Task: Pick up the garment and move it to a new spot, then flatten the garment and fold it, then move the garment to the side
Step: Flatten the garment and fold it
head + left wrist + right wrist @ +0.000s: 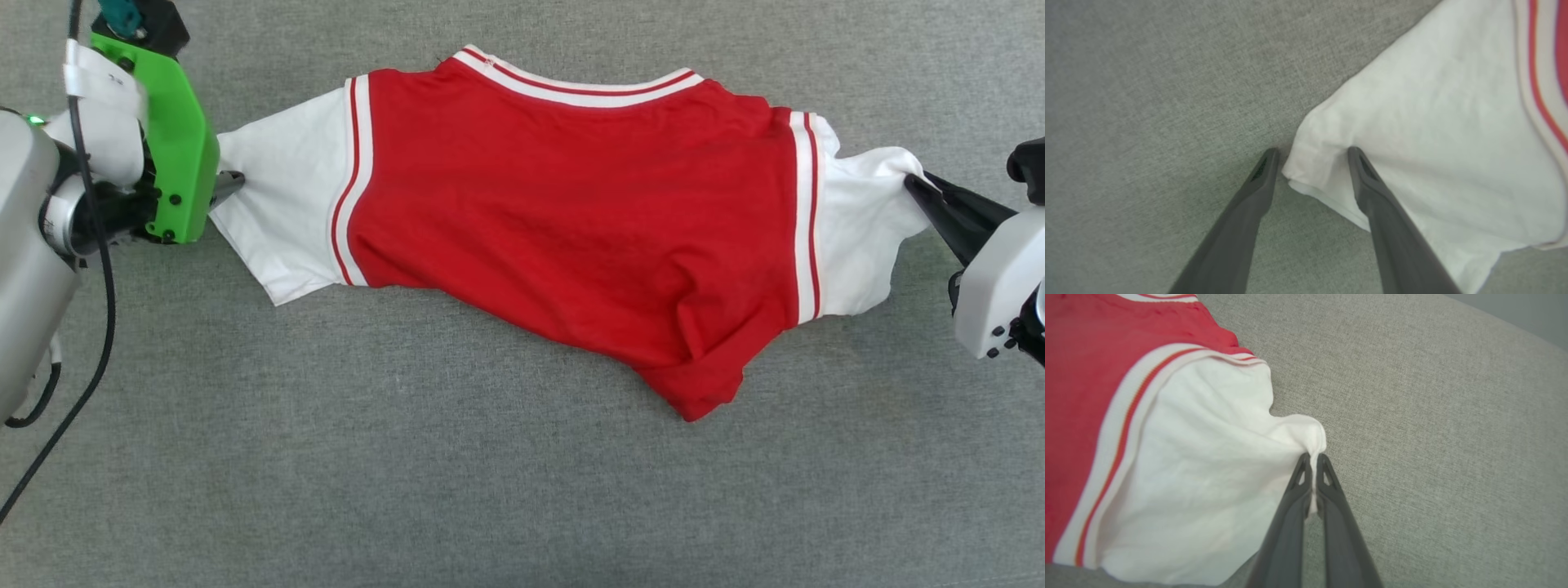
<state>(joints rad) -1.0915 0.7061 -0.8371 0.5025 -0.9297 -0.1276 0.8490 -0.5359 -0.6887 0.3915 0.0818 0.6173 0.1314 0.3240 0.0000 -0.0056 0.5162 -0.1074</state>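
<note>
Quick one from the remote seat. The garment (571, 212) is lying plain-red-side up across the middle of the grey cloth-covered counter (490, 506), collar at the far side, one white sleeve out to each arm.

The right claw (1312, 457) is pinched tight on the tip of the right sleeve (857, 237). You can see the cloth drawn into a little peak between the fingers. The left claw (1312, 150) has its fingers apart, straddling the corner of the left sleeve (286, 212). One finger is on the counter just beside the cloth and the other lies over it, so nothing is gripped on that side.

I read this as the flattening step. I'd want that left corner sitting deep between the fingers before closing, catching both layers. Then I'd draw the two sleeves apart evenly and low, so the body slides out flat instead of lifting.

The bit to watch is the lower hem (702, 384). It's bunched and folded under near the right side, so the bottom edge runs at a slant.

There's loads of bare counter on the near side. The right wrist view shows the counter's edge (1506, 320) off beyond that arm, so I wouldn't pull too far that way.
</note>
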